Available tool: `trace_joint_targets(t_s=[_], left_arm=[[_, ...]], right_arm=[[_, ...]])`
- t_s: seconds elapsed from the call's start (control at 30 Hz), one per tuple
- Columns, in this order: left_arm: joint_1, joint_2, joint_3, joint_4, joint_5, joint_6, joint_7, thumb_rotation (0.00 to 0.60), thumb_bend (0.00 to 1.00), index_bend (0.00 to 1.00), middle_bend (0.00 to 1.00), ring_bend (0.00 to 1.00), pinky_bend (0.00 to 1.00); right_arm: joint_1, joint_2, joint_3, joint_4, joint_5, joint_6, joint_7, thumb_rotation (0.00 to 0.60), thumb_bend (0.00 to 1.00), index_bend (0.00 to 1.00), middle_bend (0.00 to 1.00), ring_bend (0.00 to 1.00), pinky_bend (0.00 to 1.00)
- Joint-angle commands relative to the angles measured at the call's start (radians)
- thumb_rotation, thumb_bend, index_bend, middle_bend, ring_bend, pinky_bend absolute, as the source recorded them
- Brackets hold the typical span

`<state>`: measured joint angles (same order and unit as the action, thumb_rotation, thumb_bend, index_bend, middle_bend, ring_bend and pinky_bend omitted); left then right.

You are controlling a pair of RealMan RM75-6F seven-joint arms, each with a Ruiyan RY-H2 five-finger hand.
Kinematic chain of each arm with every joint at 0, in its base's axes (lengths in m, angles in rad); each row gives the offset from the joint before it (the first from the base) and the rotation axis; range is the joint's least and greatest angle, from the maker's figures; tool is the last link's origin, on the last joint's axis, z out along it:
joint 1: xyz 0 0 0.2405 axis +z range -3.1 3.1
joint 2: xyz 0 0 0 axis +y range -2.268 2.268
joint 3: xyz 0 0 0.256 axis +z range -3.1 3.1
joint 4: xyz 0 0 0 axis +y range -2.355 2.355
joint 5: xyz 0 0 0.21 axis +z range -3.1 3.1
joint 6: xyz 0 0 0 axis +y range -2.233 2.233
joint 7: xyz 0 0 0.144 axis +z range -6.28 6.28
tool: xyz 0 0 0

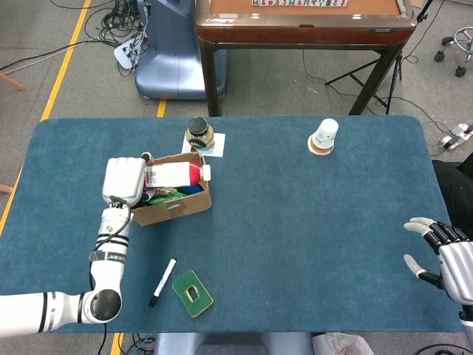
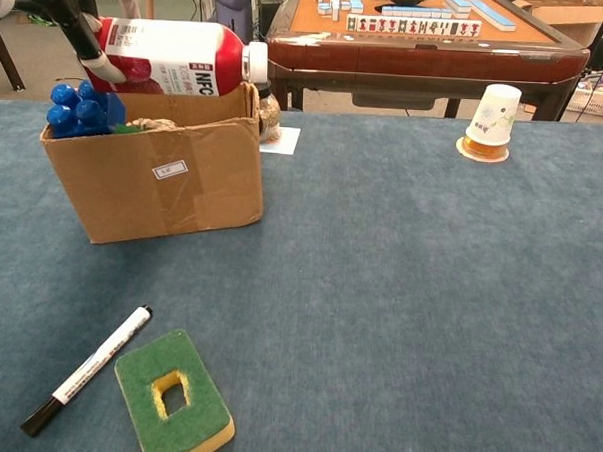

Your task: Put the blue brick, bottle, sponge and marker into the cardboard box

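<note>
My left hand (image 1: 123, 180) grips a red and white bottle (image 1: 175, 174) lying sideways above the open cardboard box (image 1: 171, 208); in the chest view the bottle (image 2: 174, 57) hovers over the box (image 2: 154, 175), with the hand (image 2: 61, 0) at the top left corner. The blue brick (image 2: 74, 109) pokes up from the box's left end. On the cloth in front lie the black and white marker (image 1: 162, 282) (image 2: 87, 370) and the green sponge (image 1: 192, 293) (image 2: 174, 407). My right hand (image 1: 446, 256) stays open near the table's right edge, far from everything.
A glass jar (image 1: 199, 133) on a white card stands just behind the box. An upturned paper cup (image 1: 324, 137) sits at the back centre-right. A wooden table (image 1: 303, 22) stands beyond the blue table (image 1: 310, 237).
</note>
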<state>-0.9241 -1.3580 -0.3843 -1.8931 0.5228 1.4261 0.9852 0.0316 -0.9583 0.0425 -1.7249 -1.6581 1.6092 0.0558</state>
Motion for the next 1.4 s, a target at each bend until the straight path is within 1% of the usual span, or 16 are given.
trace_joint_targets(t_s=[0.03,0.23,0.3,0.37,0.43,0.53,0.63,0.73,1.0,1.17,1.3,1.4], left_arm=[[-0.021,-0.023,0.006,0.032,-0.015,0.000,0.018,0.600,0.15,0.64,1.00,0.86,0.91],[-0.055,-0.058,0.004,0.096,-0.050,-0.007,0.042,0.600,0.15,0.63,1.00,0.86,0.91],[-0.064,-0.065,0.003,0.110,-0.062,-0.009,0.050,0.600,0.15,0.60,1.00,0.86,0.91],[-0.069,-0.070,0.003,0.119,-0.067,-0.009,0.052,0.600,0.15,0.53,1.00,0.86,0.91],[-0.072,-0.077,0.006,0.129,-0.067,-0.009,0.050,0.600,0.15,0.43,1.00,0.86,0.91],[-0.076,-0.082,0.011,0.137,-0.066,-0.007,0.051,0.600,0.15,0.31,1.00,0.86,0.91],[-0.078,-0.082,0.012,0.139,-0.067,-0.003,0.051,0.600,0.15,0.24,1.00,0.85,0.90],[-0.078,-0.081,0.013,0.141,-0.065,0.002,0.049,0.600,0.13,0.20,1.00,0.85,0.90],[-0.064,-0.069,0.027,0.115,-0.052,0.016,0.037,0.600,0.11,0.19,1.00,0.85,0.90],[-0.037,-0.032,0.038,0.028,-0.043,0.032,0.023,0.600,0.11,0.22,1.00,0.85,0.90],[-0.005,0.019,0.057,-0.067,-0.023,0.049,0.008,0.600,0.11,0.26,1.00,0.85,0.90],[0.020,0.064,0.061,-0.152,-0.014,0.054,-0.014,0.600,0.11,0.26,1.00,0.85,0.90]], right_arm=[[0.000,0.000,0.000,0.000,-0.001,0.001,0.001,0.600,0.24,0.32,0.30,0.29,0.41],[-0.002,0.003,0.000,0.000,0.000,0.005,0.007,0.600,0.23,0.32,0.30,0.29,0.41],[-0.002,0.004,0.001,0.001,0.000,0.005,0.010,0.600,0.24,0.32,0.30,0.29,0.41],[-0.002,0.006,0.001,0.001,0.001,0.005,0.013,0.600,0.24,0.32,0.30,0.29,0.41],[-0.002,0.007,0.000,0.001,0.000,0.005,0.015,0.600,0.24,0.32,0.30,0.29,0.41],[-0.002,0.008,0.000,0.001,-0.001,0.006,0.016,0.600,0.24,0.32,0.30,0.29,0.41],[-0.003,0.008,-0.001,0.000,-0.002,0.007,0.016,0.600,0.24,0.32,0.30,0.29,0.41],[-0.002,0.008,-0.001,0.000,-0.002,0.004,0.014,0.600,0.23,0.32,0.30,0.29,0.41],[-0.001,0.007,-0.001,-0.001,-0.002,0.003,0.013,0.600,0.24,0.32,0.30,0.29,0.41],[-0.001,0.008,-0.002,-0.001,-0.003,0.002,0.017,0.600,0.24,0.32,0.30,0.29,0.41],[-0.001,0.009,-0.002,0.000,-0.003,0.004,0.020,0.600,0.24,0.32,0.30,0.29,0.41],[0.001,0.008,-0.001,0.001,0.000,0.000,0.018,0.600,0.23,0.32,0.30,0.29,0.41]])
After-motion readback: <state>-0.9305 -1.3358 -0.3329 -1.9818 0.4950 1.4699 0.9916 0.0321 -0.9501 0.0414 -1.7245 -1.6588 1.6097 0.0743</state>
